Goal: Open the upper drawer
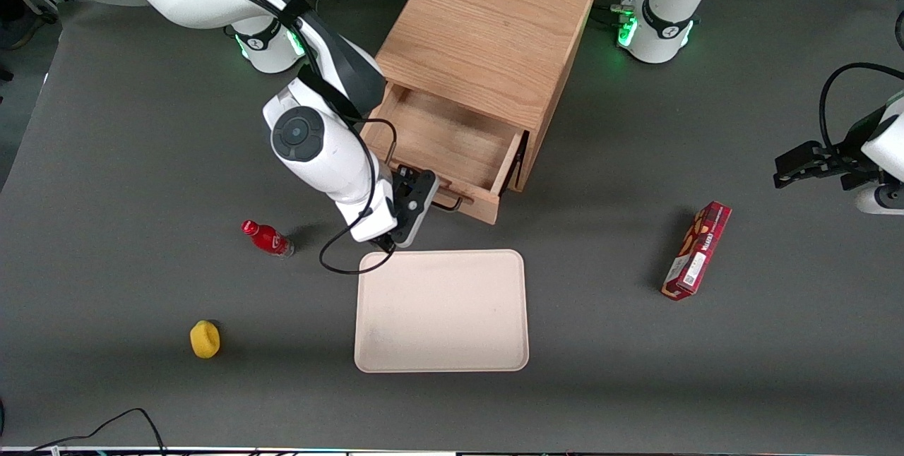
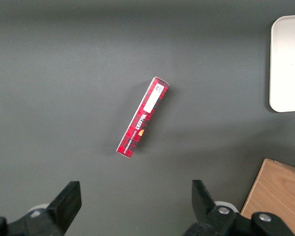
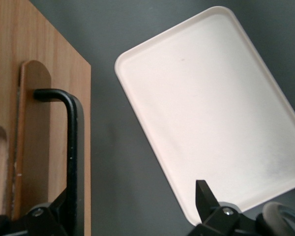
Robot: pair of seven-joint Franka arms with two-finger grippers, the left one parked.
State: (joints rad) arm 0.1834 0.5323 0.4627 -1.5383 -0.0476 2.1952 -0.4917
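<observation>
The upper drawer (image 1: 445, 138) of the light oak cabinet (image 1: 487, 32) stands pulled out toward the front camera, and its bare wooden inside shows. Its black wire bar handle (image 1: 452, 203) runs along the drawer front. My right gripper (image 1: 418, 184) is at the handle's end nearer the working arm, just in front of the drawer front. In the right wrist view the drawer front (image 3: 44, 98) and the handle (image 3: 74, 147) show close up. The gripper (image 3: 132, 214) is open, with one finger beside the bar and the other over the tray's edge. The lower drawer is hidden under the upper one.
A cream tray (image 1: 441, 311) lies on the table just nearer the camera than the drawer, also in the right wrist view (image 3: 211, 113). A red bottle (image 1: 267, 238) and a yellow object (image 1: 205, 339) lie toward the working arm's end. A red box (image 1: 697, 250) lies toward the parked arm's end.
</observation>
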